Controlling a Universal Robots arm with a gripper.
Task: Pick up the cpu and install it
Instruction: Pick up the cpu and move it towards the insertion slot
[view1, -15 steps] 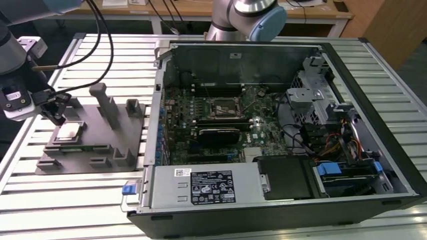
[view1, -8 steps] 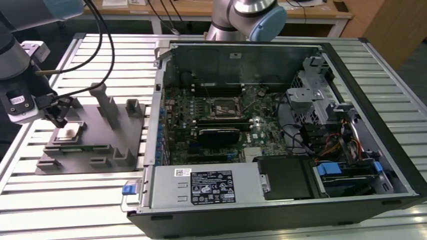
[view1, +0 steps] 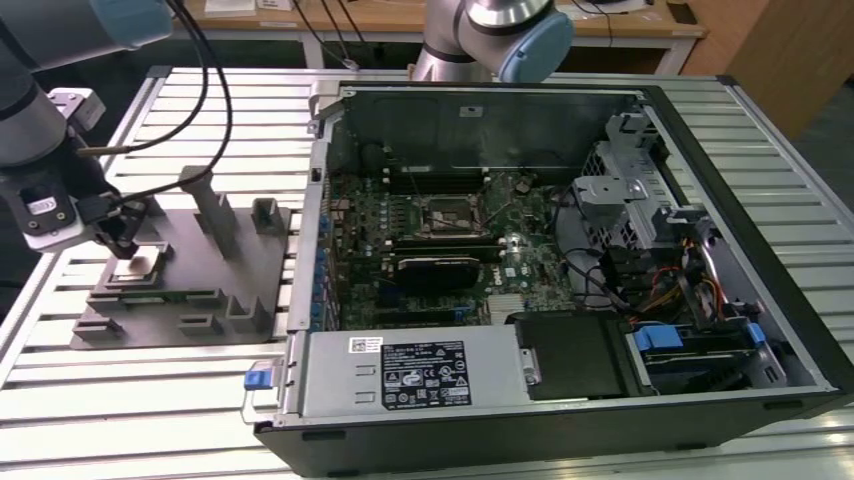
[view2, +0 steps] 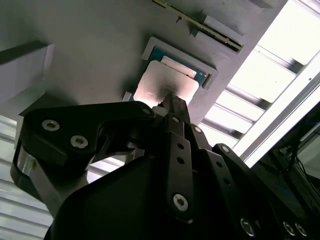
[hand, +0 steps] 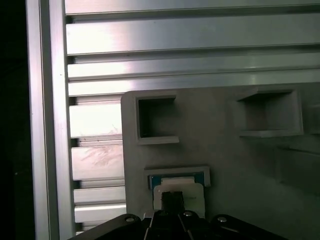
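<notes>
Risk at the pick-up station: the cpu (view1: 138, 265) lies flat in a shallow square pocket of the grey fixture (view1: 187, 305), near that fixture's edge on the exterior view's left. The fixture rests on the slatted metal table (view1: 134, 400) beside the open computer case (view1: 694, 110). Because the cpu is thin and sits low between the pocket walls, an off-centre hold would probably tilt it, so that a corner catches on the pocket rim and the cpu slips or falls back askew. A tilted cpu would be unlikely to seat squarely in the socket (view1: 447, 215) inside the case, well apart from the fixture, and the contacts there could be damaged. Hard downward pressure could also mark the silvery top. The gripper (view2: 172, 102) stands directly over the cpu. In both wrist views its fingers meet in one narrow tip with no gap visible between them, and that tip lies over the cpu's top, apparently touching it. Nothing is seen clamped between the fingers, and the cpu is not held; it appears to rest in its pocket.
</notes>
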